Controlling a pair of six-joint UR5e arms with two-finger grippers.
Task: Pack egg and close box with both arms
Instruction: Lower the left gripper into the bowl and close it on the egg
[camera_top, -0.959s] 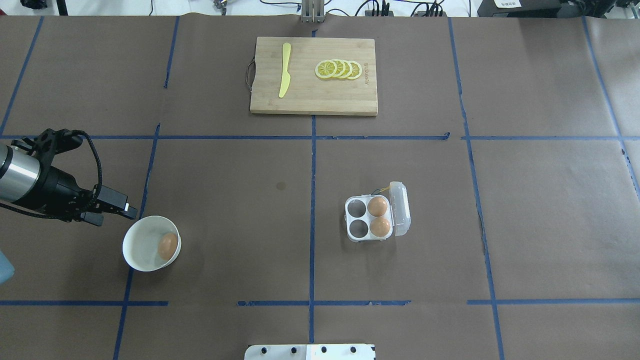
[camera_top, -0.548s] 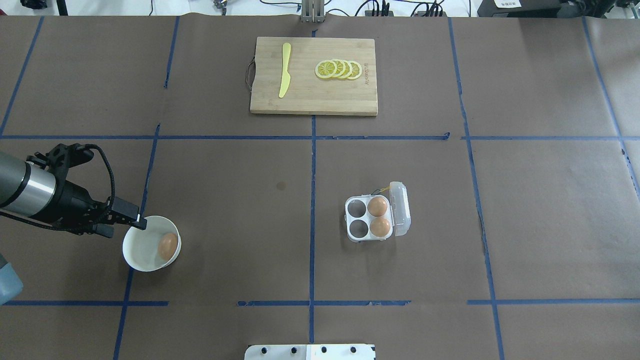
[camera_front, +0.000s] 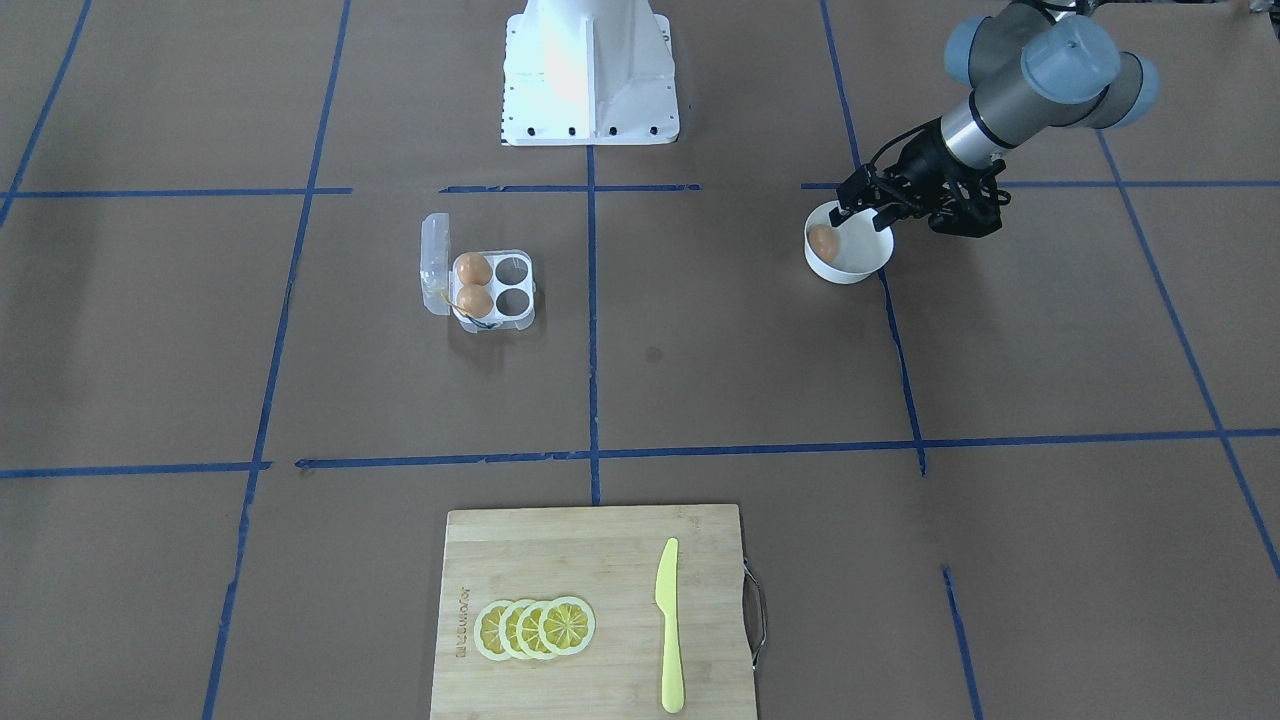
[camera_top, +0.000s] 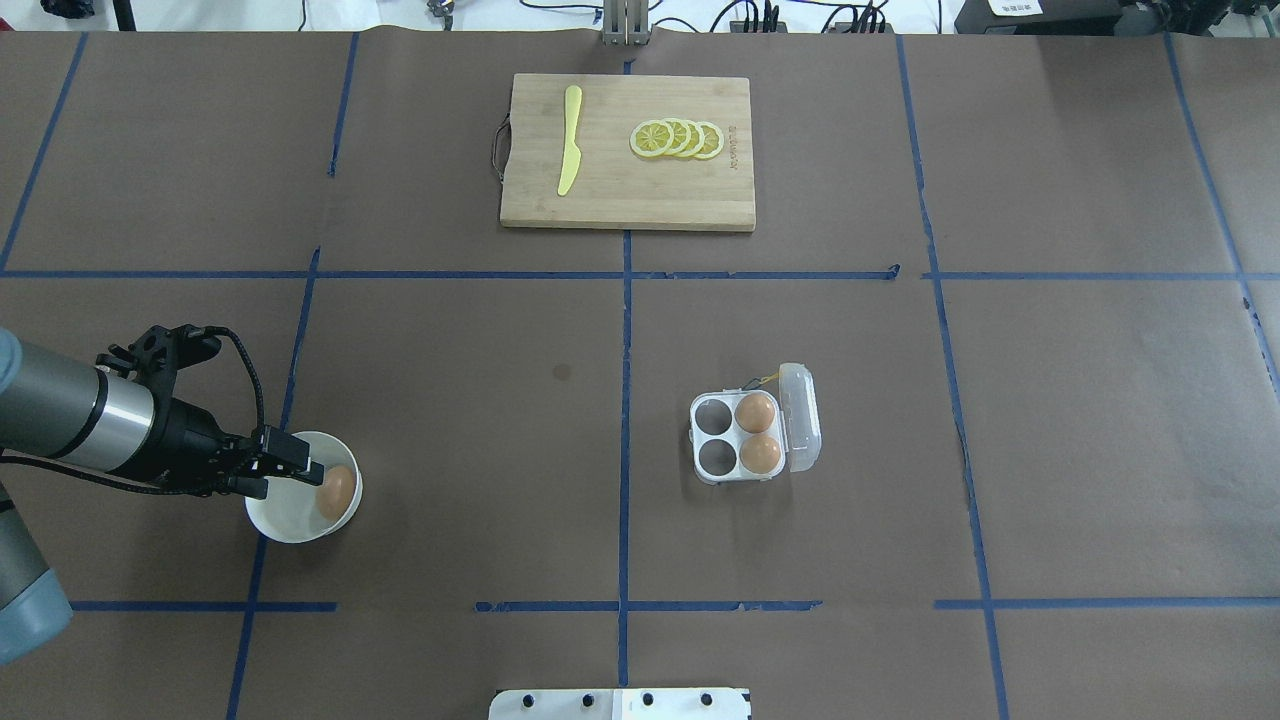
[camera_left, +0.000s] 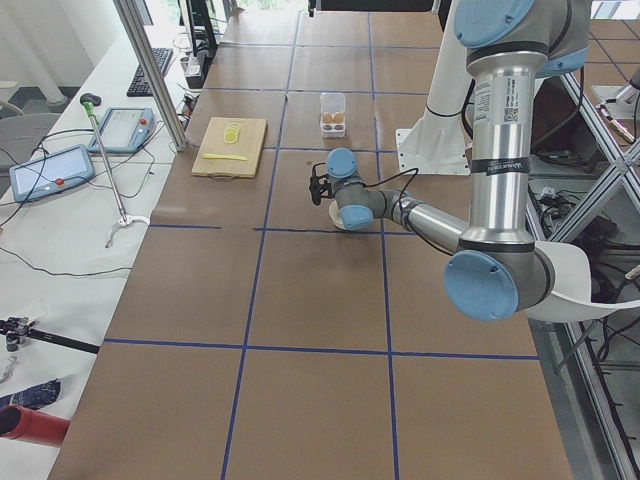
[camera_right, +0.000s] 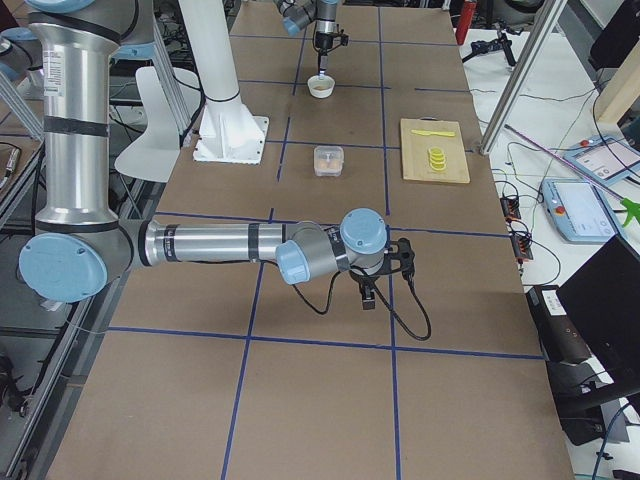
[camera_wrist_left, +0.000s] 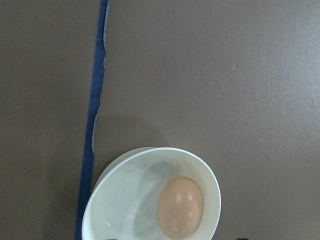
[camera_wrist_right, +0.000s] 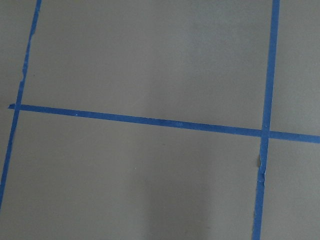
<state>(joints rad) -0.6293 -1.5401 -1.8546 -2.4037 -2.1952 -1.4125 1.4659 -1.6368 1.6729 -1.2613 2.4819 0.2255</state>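
The egg (camera_top: 337, 491) lies in a white bowl (camera_top: 285, 522) at the table's left; it also shows in the left wrist view (camera_wrist_left: 180, 206) and the front view (camera_front: 822, 241). My left gripper (camera_top: 293, 480) is open and empty over the bowl's left part, its fingers just short of the egg. The box (camera_top: 718, 437) stands right of centre with its clear lid (camera_top: 803, 415) open; two brown eggs (camera_top: 757, 432) fill its right cups and the left cups are empty. My right gripper (camera_right: 368, 290) is open, well above the table.
A wooden cutting board (camera_top: 627, 190) with a yellow knife (camera_top: 569, 140) and lemon slices (camera_top: 677, 138) lies at the far middle. Blue tape lines cross the brown table cover. The robot's white base (camera_front: 590, 70) stands at the near edge.
My left gripper has moved right and slightly toward the near edge, from beside the bowl to over it, close to the egg. The egg, bowl and box have not moved.
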